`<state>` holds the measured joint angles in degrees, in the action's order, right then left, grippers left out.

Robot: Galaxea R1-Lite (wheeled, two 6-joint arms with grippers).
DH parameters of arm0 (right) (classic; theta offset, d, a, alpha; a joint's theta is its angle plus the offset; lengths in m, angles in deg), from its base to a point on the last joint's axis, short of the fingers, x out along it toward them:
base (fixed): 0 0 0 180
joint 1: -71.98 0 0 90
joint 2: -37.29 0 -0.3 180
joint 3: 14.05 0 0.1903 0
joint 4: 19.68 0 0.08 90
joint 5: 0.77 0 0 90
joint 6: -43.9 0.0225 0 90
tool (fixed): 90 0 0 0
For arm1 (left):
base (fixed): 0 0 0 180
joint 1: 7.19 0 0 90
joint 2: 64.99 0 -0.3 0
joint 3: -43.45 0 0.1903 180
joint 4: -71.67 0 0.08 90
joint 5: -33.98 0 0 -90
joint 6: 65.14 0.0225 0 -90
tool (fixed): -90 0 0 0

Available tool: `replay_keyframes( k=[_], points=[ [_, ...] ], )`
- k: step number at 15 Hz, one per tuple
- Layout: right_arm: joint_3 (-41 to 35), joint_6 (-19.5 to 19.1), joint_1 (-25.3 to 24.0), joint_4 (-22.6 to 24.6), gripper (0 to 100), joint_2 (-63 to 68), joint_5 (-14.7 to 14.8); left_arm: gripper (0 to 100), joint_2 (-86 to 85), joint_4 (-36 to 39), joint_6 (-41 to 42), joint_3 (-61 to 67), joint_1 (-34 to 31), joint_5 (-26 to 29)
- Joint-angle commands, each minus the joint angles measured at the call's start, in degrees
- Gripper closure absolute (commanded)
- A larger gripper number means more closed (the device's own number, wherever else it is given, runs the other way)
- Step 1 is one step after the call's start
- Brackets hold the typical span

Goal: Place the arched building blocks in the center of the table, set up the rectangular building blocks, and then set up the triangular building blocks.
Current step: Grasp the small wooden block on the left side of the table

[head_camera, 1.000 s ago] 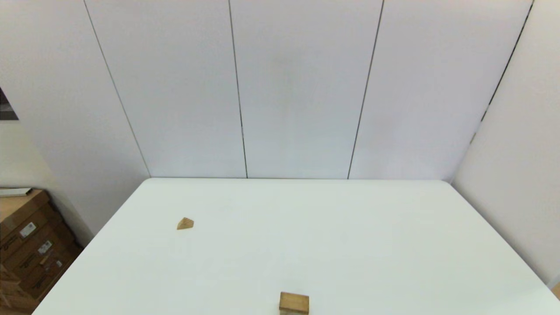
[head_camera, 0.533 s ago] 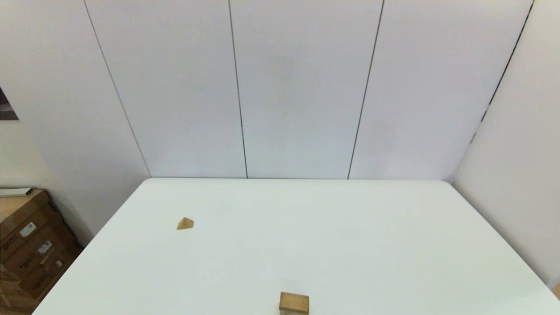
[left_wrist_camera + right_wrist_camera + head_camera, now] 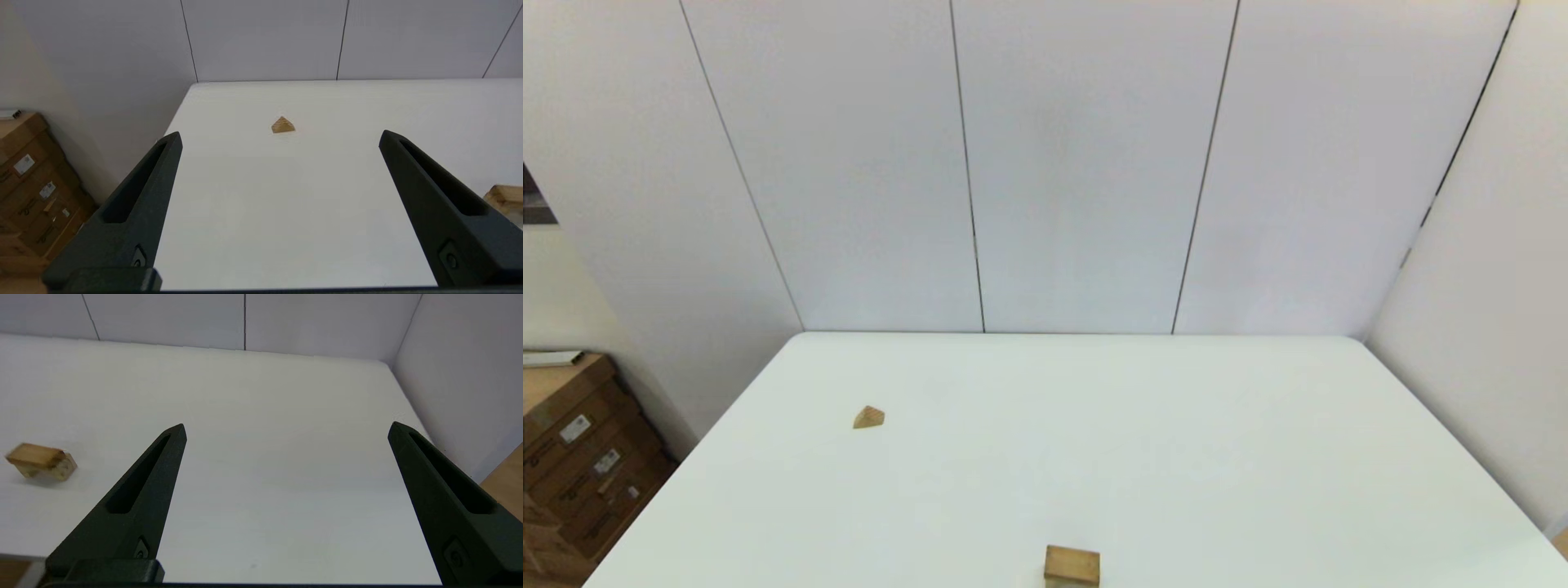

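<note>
Change: none, blocks unmoved | my left gripper (image 3: 280,136) and right gripper (image 3: 286,428) parked, released | arched building blocks (image 3: 1072,566) at near table (image 3: 1176,457) edge; triangular building blocks (image 3: 868,417) far left | step: triangular block pickup pending; next: reach, grasp, carry to center.

Only two blocks (image 3: 1072,566) (image 3: 869,417) interrupt the table (image 3: 1176,441).

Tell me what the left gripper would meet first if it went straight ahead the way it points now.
Probably the back wall, passing above the triangular block, which lies nearly centred between the open left gripper fingers, farther out on the table. Bare tabletop lies before it, though depth is hard to judge.
</note>
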<state>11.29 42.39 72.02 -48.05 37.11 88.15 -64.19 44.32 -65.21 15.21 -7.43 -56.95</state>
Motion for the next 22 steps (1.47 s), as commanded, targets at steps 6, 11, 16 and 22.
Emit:
replay_keyframes(
  k=[6, 11, 16, 22],
  points=[
    [-0.04, 0.90, -0.05, 0.00, 0, 0.18, 0.55, 0, 74.79, 12.60, -8.01, -31.42, -0.64, -0.30],
    [-0.04, 0.90, -0.05, 0.00, 0, 0.18, 0.55, 0, 106.87, 18.75, -5.55, -45.40, -4.50, -0.22],
    [-0.04, 0.90, -0.05, 0.00, 0, 0.18, 0.55, 0, 127.26, 18.22, 2.01, -59.64, -5.73, 2.33],
    [-0.04, 0.90, -0.05, 0.00, 0, 0.18, 0.55, 0, 130.25, 11.54, 18.18, -65.35, -6.96, 13.93]
  ],
)
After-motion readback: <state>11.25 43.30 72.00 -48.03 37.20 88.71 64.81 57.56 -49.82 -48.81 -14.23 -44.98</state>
